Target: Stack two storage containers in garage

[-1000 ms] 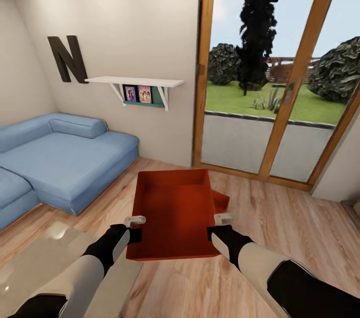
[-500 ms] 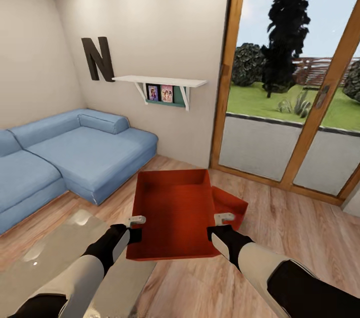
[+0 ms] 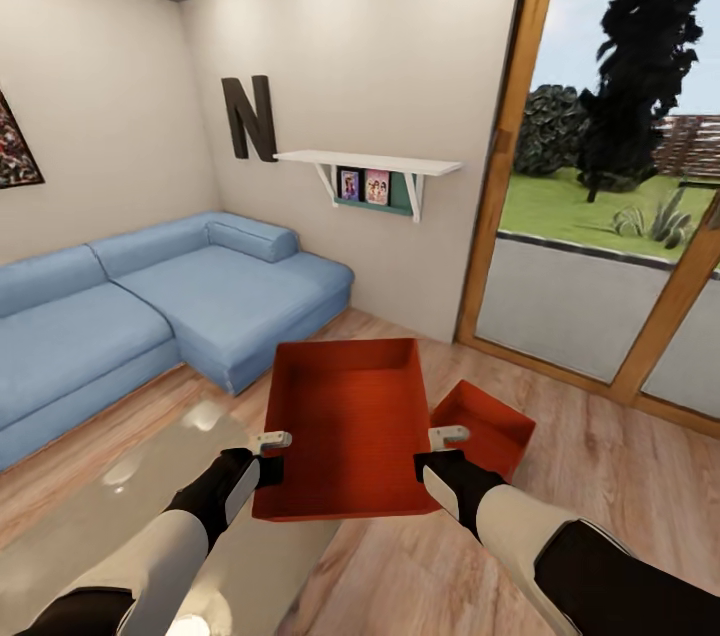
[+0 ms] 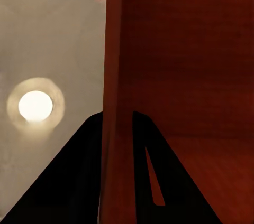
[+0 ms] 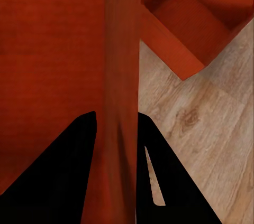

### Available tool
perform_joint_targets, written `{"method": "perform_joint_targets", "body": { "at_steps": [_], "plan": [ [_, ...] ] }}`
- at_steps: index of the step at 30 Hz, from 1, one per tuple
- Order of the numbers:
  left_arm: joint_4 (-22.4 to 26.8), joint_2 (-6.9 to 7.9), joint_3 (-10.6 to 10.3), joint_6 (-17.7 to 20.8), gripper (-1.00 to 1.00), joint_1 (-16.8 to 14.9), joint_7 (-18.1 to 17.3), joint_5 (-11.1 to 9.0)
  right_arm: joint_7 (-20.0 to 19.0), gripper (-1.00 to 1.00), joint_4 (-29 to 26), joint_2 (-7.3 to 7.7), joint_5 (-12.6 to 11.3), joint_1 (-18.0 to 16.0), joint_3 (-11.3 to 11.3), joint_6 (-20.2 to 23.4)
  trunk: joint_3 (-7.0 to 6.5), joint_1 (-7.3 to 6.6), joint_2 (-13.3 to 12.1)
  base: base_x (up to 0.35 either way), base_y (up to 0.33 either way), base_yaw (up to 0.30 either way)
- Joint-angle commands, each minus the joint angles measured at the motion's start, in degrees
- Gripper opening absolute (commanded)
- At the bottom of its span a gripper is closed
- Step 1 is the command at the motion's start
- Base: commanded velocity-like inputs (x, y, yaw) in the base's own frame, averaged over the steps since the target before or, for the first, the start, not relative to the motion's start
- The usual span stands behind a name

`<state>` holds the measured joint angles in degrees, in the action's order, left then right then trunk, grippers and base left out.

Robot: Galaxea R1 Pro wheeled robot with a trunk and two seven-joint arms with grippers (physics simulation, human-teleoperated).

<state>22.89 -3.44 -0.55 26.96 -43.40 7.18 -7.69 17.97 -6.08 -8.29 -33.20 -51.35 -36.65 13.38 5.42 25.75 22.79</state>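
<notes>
I have one storage container carried out in front of the trunk, gripped from both sides so it rides level: my left claw is pinched over its left wall and my right claw over its right wall, each with one finger inside the bin and one outside, as both wrist views show. Holding it by opposite walls should keep the open bin from tipping while the base travels. The second container sits on the wood-plank floor just beside the carried one, on my right, partly hidden behind it. I am in the living room, the blue sofa to my left and the glass doors ahead. The glass-topped desk lies under my left arm; the carried bin's base cannot be seen.
</notes>
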Motion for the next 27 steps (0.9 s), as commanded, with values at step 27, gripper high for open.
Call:
{"method": "perform_joint_targets", "body": {
  "at_steps": [27],
  "plan": [
    [-0.04, -0.10, 0.37, 0.46, -1.00, -0.02, 0.73, 0.83, 0.31, -1.00, -0.38, -0.40, 1.47, -0.07, -0.11, 0.42, 0.13, 0.03, 0.13, 0.000, 0.000, 0.274]
  ]
}}
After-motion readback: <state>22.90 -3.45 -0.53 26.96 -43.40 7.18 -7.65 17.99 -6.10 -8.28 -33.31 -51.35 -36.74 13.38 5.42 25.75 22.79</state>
